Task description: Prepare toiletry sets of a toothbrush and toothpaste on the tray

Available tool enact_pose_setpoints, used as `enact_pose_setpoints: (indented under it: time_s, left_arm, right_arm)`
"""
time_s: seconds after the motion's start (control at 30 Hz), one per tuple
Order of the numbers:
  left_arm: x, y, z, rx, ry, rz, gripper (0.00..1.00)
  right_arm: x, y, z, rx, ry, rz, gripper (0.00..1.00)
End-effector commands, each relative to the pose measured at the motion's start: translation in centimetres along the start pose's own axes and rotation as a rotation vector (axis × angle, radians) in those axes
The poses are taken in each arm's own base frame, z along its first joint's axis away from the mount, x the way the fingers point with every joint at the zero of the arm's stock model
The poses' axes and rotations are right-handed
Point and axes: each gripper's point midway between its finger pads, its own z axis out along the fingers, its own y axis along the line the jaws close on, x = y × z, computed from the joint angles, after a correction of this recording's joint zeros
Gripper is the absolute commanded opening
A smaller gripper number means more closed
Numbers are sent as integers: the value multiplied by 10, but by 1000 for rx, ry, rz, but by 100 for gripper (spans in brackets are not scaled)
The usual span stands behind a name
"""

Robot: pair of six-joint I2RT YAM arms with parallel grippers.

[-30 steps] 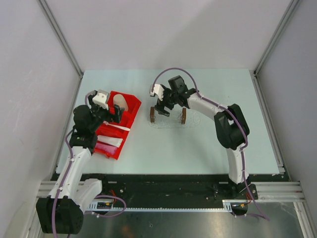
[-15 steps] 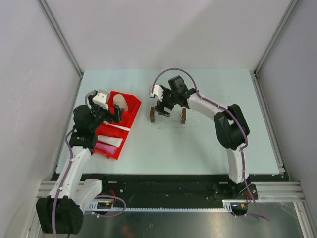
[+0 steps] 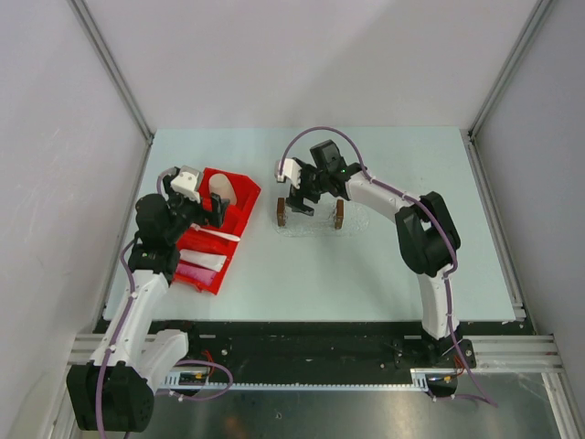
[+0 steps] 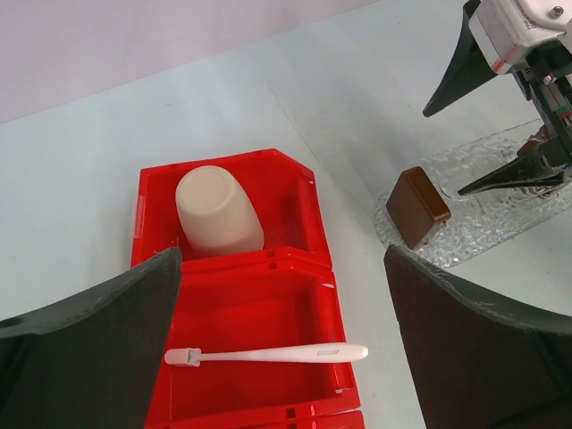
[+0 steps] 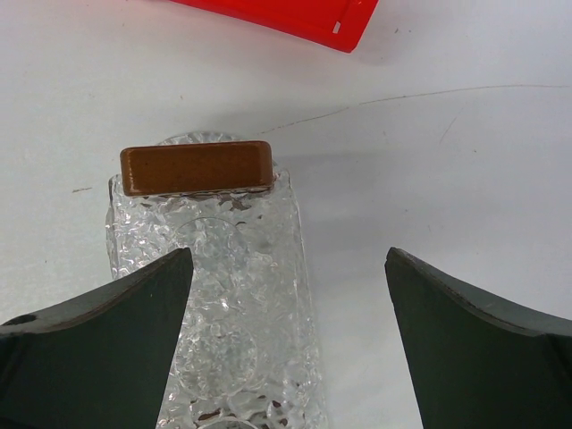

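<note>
The white toothbrush (image 4: 268, 354) lies across the middle compartment of the red bin (image 4: 295, 214); it also shows in the top view (image 3: 218, 235). My left gripper (image 4: 281, 357) is open and empty above it. A white tube (image 3: 205, 262) and a pink tube (image 3: 189, 273) lie in the bin's near compartment. The clear tray (image 5: 223, 295) with a brown block (image 5: 197, 167) at its end holds nothing that I can see. My right gripper (image 5: 290, 340) is open and empty, hovering over the tray's edge (image 3: 311, 227).
A tan paper cup (image 4: 217, 213) lies upside down in the red bin's far compartment. The bin (image 3: 239, 215) sits on the table's left side, the tray at the middle. The right arm (image 3: 411, 215) reaches in from the right.
</note>
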Motion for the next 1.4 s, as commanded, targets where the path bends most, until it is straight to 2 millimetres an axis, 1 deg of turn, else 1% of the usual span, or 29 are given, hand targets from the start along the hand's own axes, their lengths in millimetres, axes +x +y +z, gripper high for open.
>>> enact_pose_setpoints:
  time_s: [0.0, 0.2, 0.4, 0.53, 0.63, 0.67, 0.87, 0.97, 1.03, 1.07, 1.1, 1.33, 1.37]
  left_arm:
    - [-5, 0, -2, 16, -28, 64, 100]
    - [-5, 0, -2, 16, -28, 64, 100]
    - [-5, 0, -2, 16, -28, 63, 100]
    - [-5, 1, -1, 16, -27, 62, 100]
    - [-4, 0, -1, 18, -26, 59, 100]
    - [-4, 0, -1, 18, -26, 59, 100]
    - [-3, 0, -1, 20, -23, 57, 100]
    - [-3, 0, -1, 21, -23, 57, 100]
    - [-3, 0, -1, 21, -23, 57, 100]
    - [-4, 0, -1, 21, -25, 60, 100]
    - [-4, 0, 0, 21, -23, 58, 100]
    - [-3, 0, -1, 20, -22, 57, 100]
    - [-4, 0, -1, 21, -25, 58, 100]
  right_arm:
    - [22, 29, 3, -96, 78, 19, 95]
    - [27, 35, 2, -121, 93, 6, 95]
    - [27, 39, 0, -145, 95, 2, 94]
    - [24, 34, -2, -136, 99, 1, 94]
    - [25, 30, -2, -126, 110, 17, 95]
    - [22, 26, -3, -117, 105, 18, 96]
    - [17, 20, -2, -107, 97, 32, 96]
    - [18, 20, -2, -120, 97, 39, 92]
    - [14, 18, -2, -122, 86, 46, 90]
    - [14, 18, -3, -131, 89, 55, 89]
    - [11, 14, -4, -131, 76, 61, 89]
    - [5, 4, -5, -150, 59, 126, 87]
    - [8, 7, -6, -164, 71, 140, 86]
